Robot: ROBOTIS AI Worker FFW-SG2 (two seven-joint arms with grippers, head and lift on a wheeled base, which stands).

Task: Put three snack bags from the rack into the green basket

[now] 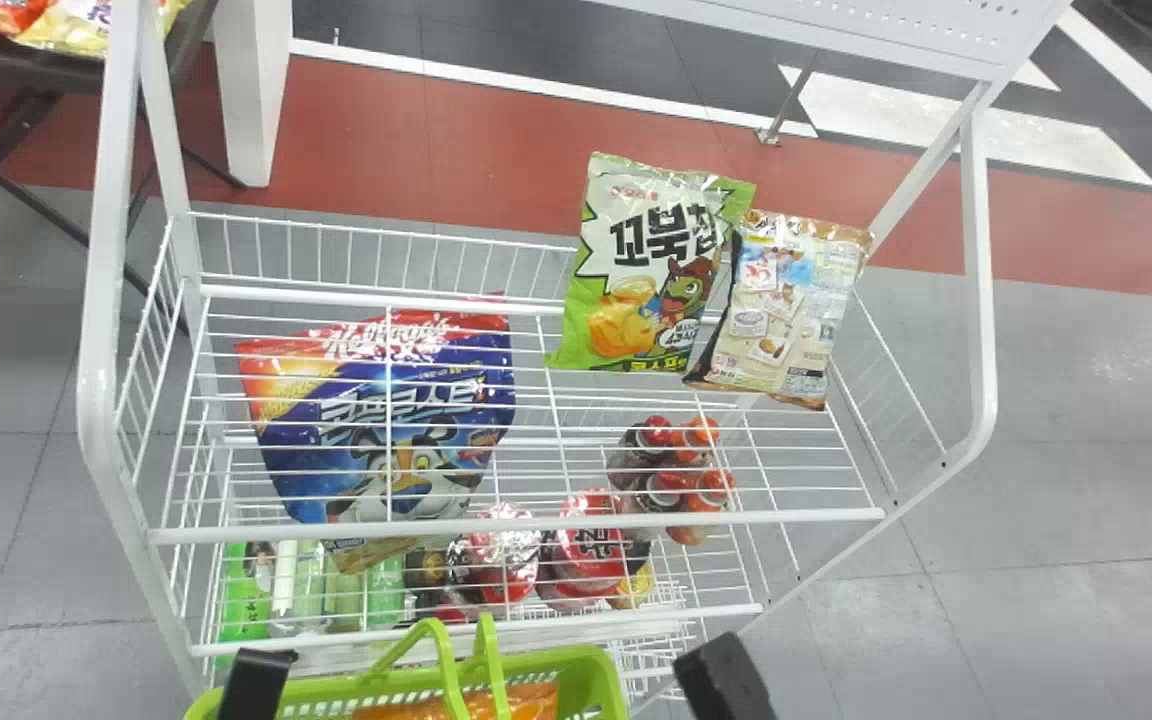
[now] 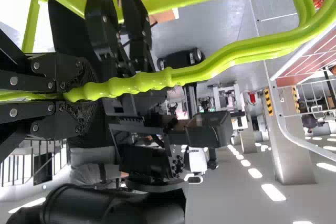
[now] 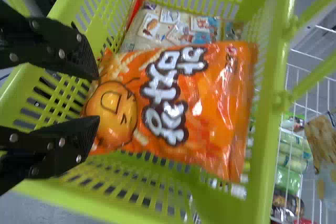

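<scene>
My left gripper (image 1: 254,682) is at the bottom edge, and the left wrist view shows the gripper (image 2: 80,94) shut on the handle (image 2: 210,68) of the green basket (image 1: 591,668). My right gripper (image 1: 726,678) stands to the basket's right; in the right wrist view the gripper (image 3: 94,95) has its fingers apart over the basket (image 3: 273,129). An orange snack bag (image 3: 178,108) lies in the basket, partly over a brown-and-white bag (image 3: 170,27). On the rack are a green snack bag (image 1: 636,270), a brown one (image 1: 786,310) beside it, and a large blue-and-red bag (image 1: 386,430).
The white wire rack (image 1: 516,523) has side posts and a front rail before the basket. Its lower shelf holds bottles (image 1: 671,470), red cup-shaped packs (image 1: 586,545) and green items (image 1: 246,595). A dark table (image 1: 16,50) with more bags stands at the back left.
</scene>
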